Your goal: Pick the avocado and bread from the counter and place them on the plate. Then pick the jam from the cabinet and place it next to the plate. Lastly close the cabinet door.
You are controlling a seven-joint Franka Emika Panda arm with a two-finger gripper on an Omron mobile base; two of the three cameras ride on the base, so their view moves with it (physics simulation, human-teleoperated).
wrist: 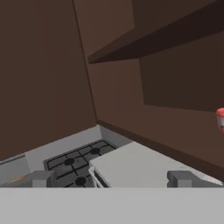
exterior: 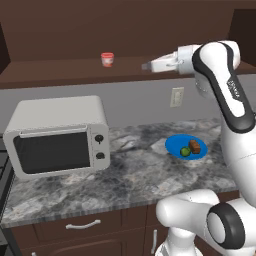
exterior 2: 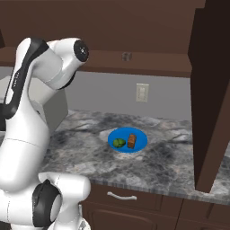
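The avocado (exterior: 185,151) (exterior 2: 119,143) and the bread (exterior: 195,146) (exterior 2: 131,140) lie side by side on the blue plate (exterior: 175,142) (exterior 2: 140,136) on the marbled counter (exterior: 135,175) (exterior 2: 166,161). On the shelf of the open cabinet (exterior: 60,70) stands the jam (exterior: 107,59), red-lidded. My gripper (exterior: 145,66) is raised to shelf height, right of the jar and apart from it, pointing left. In the hand view the jam (wrist: 220,119) sits at the right edge, and my gripper (wrist: 111,179) is open with nothing between its fingertips (wrist: 41,178). The cabinet door (exterior 2: 211,99) stands open at the right.
A white microwave (exterior: 57,135) (wrist: 140,166) stands on the counter's left part, under the shelf. Further left is a stove (wrist: 74,164). A wall outlet (exterior: 176,96) (exterior 2: 142,92) is behind the plate. Drawers with silver handles (exterior: 82,226) run below the counter.
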